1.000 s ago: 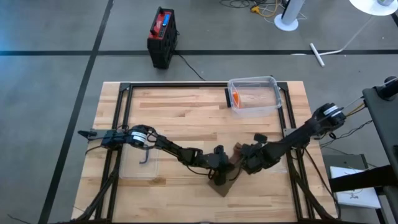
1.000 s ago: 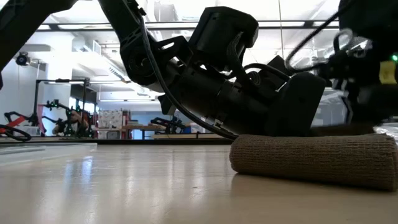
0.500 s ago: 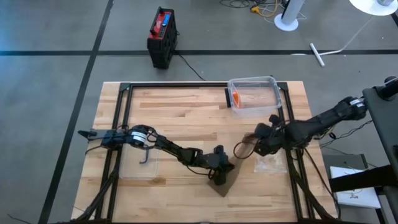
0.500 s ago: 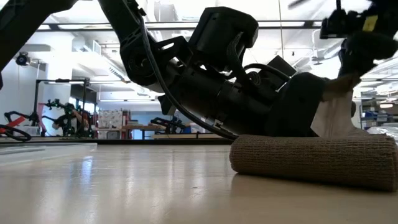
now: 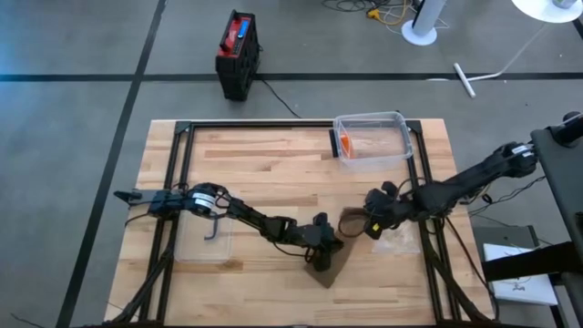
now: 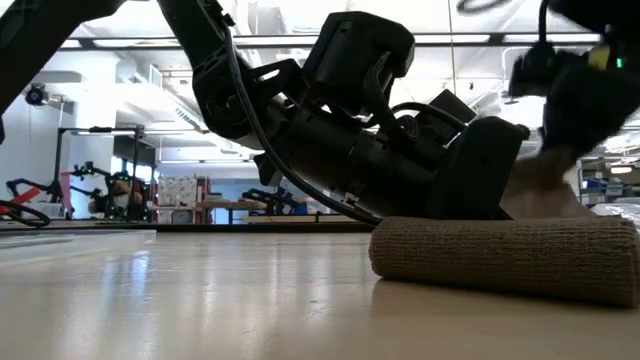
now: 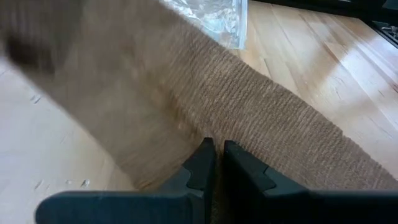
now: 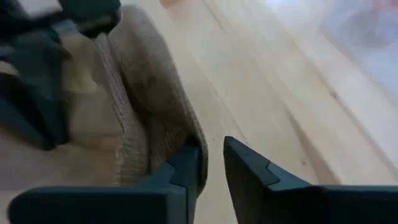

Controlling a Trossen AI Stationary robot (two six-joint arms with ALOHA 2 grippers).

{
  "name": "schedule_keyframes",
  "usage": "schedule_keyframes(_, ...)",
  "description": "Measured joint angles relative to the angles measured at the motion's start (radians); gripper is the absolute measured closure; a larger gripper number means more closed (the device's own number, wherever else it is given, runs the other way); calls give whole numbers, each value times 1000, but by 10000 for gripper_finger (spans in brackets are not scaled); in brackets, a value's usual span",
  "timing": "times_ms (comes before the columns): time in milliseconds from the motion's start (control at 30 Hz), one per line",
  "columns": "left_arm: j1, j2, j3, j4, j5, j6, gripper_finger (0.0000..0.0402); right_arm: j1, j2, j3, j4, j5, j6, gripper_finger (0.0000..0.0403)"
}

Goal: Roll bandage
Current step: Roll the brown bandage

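L tool [image 5: 321,258] was shut, pinning the brown bandage [image 5: 335,264] on the table [image 5: 264,164] mid-front; R tool [image 5: 369,221] was a bit open beside its loose end [image 5: 351,220] & should've pulled it snug.

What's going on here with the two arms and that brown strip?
Both arms are working a brown bandage near the middle of the table. The left gripper presses shut on one end, pinning it to the wood. The right gripper is at the other end, where the bandage loops up; its fingers stand slightly apart beside the fold, not clamping it.
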Motion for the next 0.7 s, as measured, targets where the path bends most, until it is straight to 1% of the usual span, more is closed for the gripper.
schedule_keyframes(100, 0, 0, 0, 0, 0, 0, 370, 0, 76, -52, 76, 2, 23, 315)
schedule_keyframes(233, 0, 0, 0, 0, 0, 0, 370, 0, 164, -58, 67, 1, 2, 287)
schedule_keyframes(333, 0, 0, 0, 0, 0, 0, 370, -1, 197, -4, -24, -20, -50, 258)
schedule_keyframes(400, 0, 0, 0, 0, 0, 0, 370, -1, 205, 60, -158, -17, -84, 236)
schedule_keyframes(533, 0, 0, -1, 4, 0, 0, 370, 0, 205, 192, -395, 75, -140, 198)
schedule_keyframes(600, 0, 0, -1, 6, 0, 0, 370, 0, 197, 236, -444, 94, -178, 182)
schedule_keyframes(700, 0, 0, -1, 6, 0, 0, 370, -1, 181, 261, -437, 99, -237, 161)
